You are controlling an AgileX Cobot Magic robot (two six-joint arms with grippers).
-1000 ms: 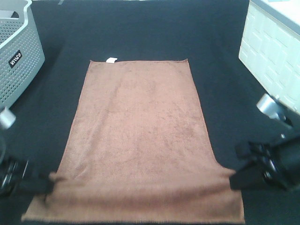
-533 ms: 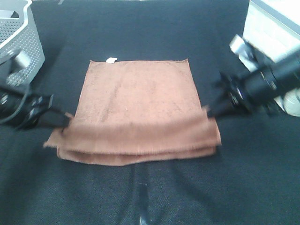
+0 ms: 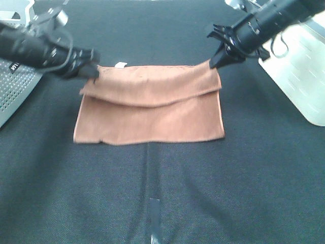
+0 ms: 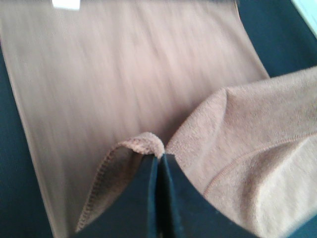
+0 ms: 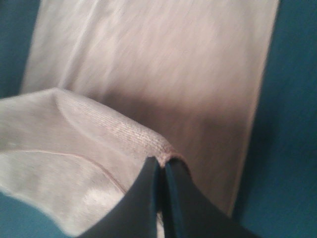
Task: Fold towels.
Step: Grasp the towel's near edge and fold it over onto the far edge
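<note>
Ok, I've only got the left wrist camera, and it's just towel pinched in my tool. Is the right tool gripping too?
Observer: Yes. The right tool is shut on the other corner of the towel.
Operator: Are the two tools level?
Observer: Roughly. From the high camera, the left tool and the right one both sit at the far edge, one at each end.
Operator: How does the fold look?
Observer: The near fold lies on the table, and a loose flap drapes over the far half, sagging in the middle.
</note>
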